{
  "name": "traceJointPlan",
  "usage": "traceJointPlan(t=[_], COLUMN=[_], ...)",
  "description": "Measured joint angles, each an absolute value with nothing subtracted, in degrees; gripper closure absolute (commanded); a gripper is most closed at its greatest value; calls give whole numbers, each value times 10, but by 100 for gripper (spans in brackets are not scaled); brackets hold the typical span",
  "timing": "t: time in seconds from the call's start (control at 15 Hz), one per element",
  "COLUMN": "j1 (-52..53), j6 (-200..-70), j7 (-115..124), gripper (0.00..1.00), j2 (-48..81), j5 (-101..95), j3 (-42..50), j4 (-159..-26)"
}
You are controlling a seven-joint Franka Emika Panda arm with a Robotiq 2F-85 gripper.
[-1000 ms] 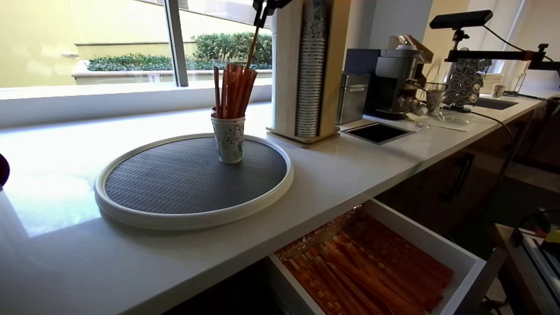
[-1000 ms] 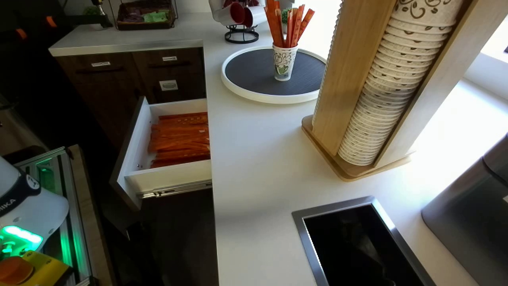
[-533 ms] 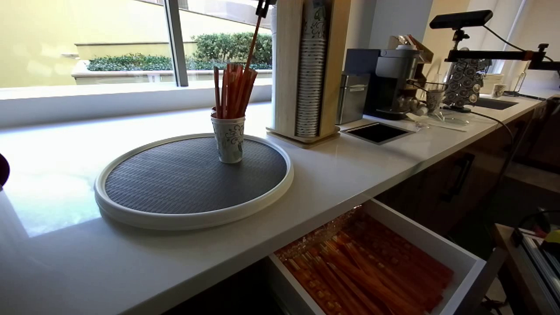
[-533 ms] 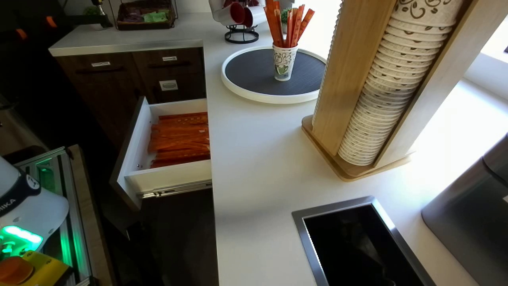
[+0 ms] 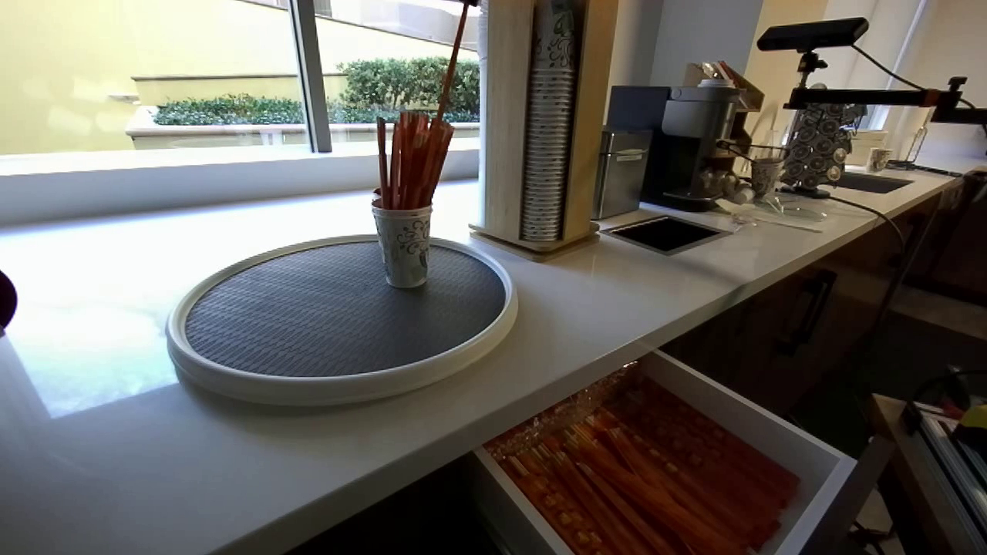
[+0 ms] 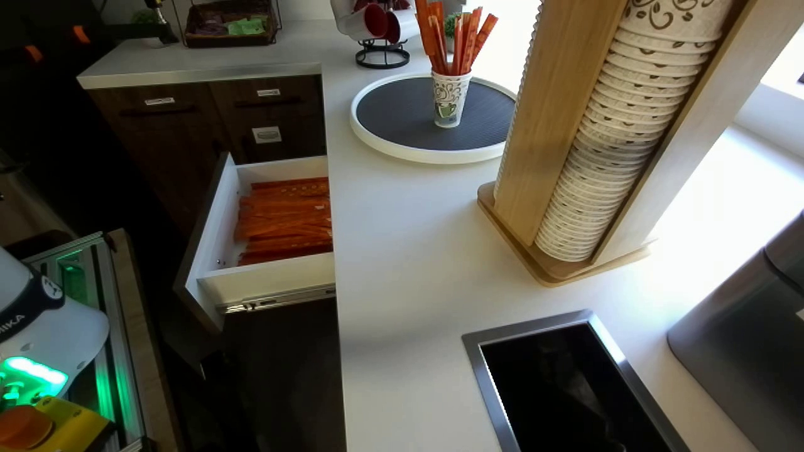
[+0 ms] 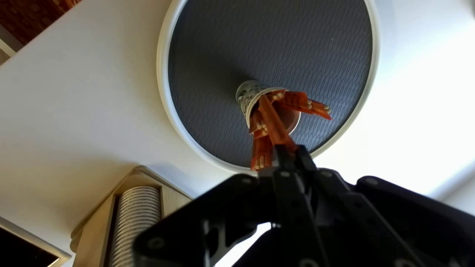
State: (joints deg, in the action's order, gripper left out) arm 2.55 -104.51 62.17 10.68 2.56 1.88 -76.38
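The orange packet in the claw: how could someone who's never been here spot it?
In an exterior view, find the white-rimmed grey tray, then the patterned paper cup standing on it. Orange packets fan out of that cup. The held packet is the one slanting well above the rest, its upper end pinched in the claw.

White arm (image 6: 72, 329), dark lettered band (image 6: 32, 306), green light (image 6: 36, 369); black claw (image 7: 291, 151).

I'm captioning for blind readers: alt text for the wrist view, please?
Black jaws grip what looks like an orange chopstick sleeve, its far end at the mouth of a patterned paper cup holding more sleeves. The cup stands on a round gray tray; at lower left is part of a wooden cup dispenser.
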Motion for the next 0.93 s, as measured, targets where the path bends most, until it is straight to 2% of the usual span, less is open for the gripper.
traceJointPlan(t=[0.47,0.93], j1=[34,36], j6=[-1003,-943], j7=[620,607], gripper=[98,98], j2=[93,53], j5=[40,140], j3=[4,-22], j4=[-747,-783])
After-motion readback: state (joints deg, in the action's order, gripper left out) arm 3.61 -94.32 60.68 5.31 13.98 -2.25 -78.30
